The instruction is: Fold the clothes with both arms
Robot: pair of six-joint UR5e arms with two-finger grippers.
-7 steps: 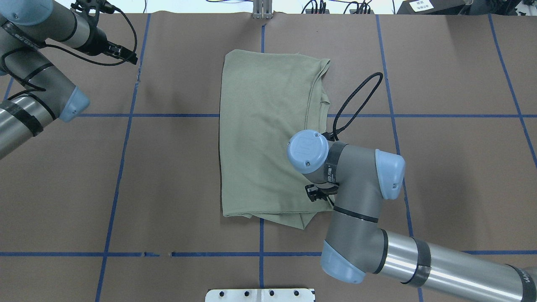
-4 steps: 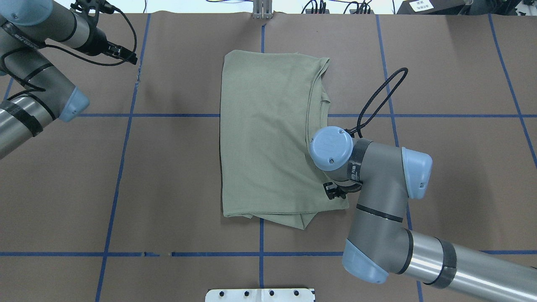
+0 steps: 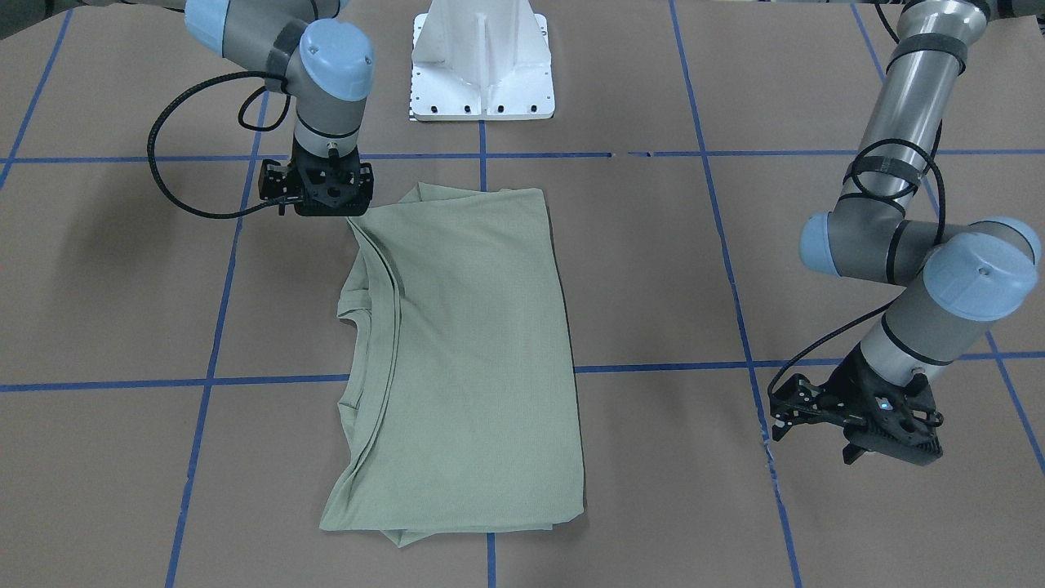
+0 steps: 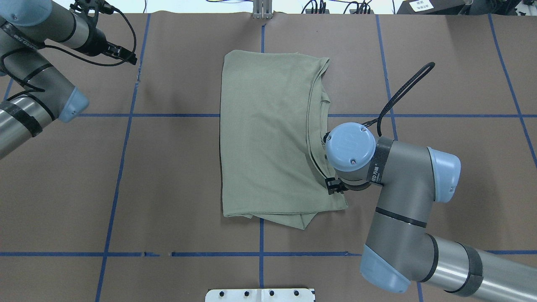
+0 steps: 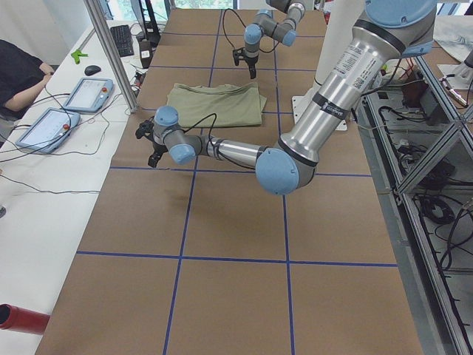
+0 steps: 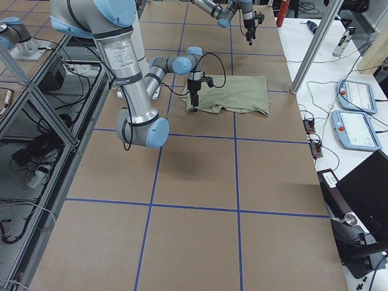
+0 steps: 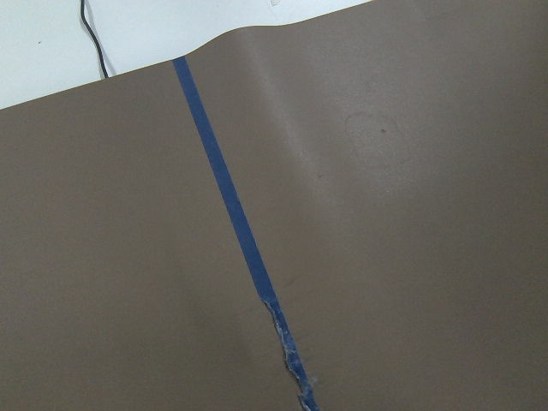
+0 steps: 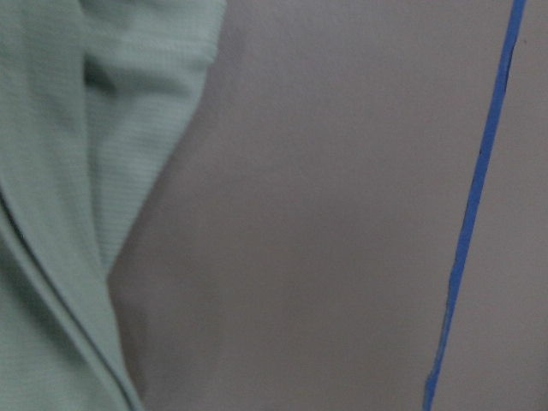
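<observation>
The pale sage-green shirt (image 4: 268, 138) lies folded in a tall rectangle at the table's middle, its folded layers showing along the right edge; it also shows in the front view (image 3: 465, 359). My right gripper (image 4: 335, 186) hangs just off the shirt's right edge near the front corner, mostly hidden under its wrist; in the front view (image 3: 320, 208) its fingers show. Its wrist view holds the shirt's edge (image 8: 77, 214) and bare table. My left gripper (image 4: 130, 58) hovers over bare table at the back left, far from the shirt. I cannot tell whether either is open or shut.
The white pedestal base (image 3: 482, 65) stands at the robot's side of the table. Blue tape lines (image 4: 126, 126) cross the brown cover. A metal post (image 4: 262, 10) stands at the far edge. An operator (image 5: 18, 74) and tablets (image 5: 89, 92) are beyond it.
My right arm has moved to the right, from over the shirt's front right part to just off its right edge. The shirt and the left arm have not moved.
</observation>
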